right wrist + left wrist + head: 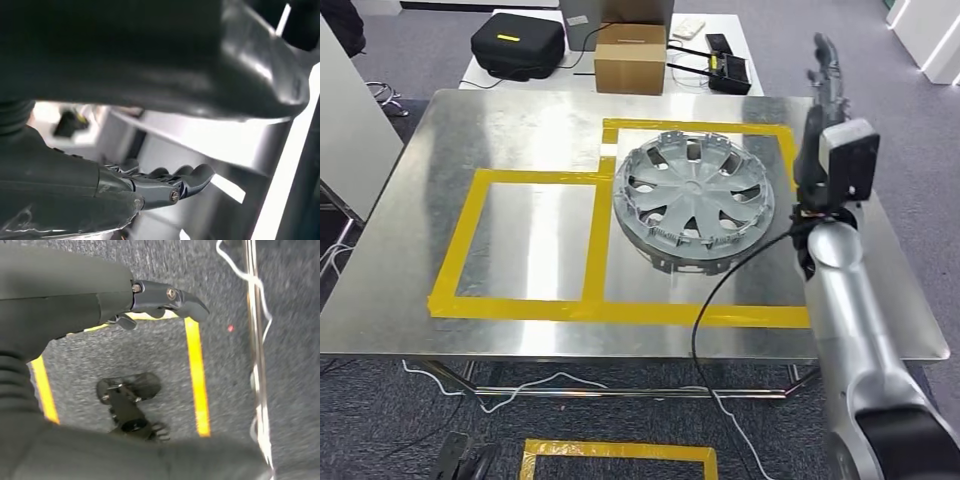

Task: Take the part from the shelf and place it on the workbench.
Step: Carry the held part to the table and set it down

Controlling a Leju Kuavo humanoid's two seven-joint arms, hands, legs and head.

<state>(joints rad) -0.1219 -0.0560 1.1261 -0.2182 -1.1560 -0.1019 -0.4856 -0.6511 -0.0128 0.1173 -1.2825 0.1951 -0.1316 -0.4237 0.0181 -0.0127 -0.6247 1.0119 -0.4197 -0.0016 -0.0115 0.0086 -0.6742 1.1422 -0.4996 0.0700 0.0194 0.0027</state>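
The steel workbench [531,240] carries the hubcap [695,200] inside yellow tape; right hand [824,85] is raised beside it, released. Left hand [166,297] hangs empty. A careless withdrawal could nudge the hubcap.

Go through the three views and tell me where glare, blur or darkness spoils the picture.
Head view: sharp; soft glare on the metal workbench left of the wheel cover, which stays readable; right hand clear. Left wrist view: motion blur smears the carpet and the white cable; left hand fairly crisp. Right wrist view: dark out-of-focus shape overhead, blown-out highlights behind the fingers.
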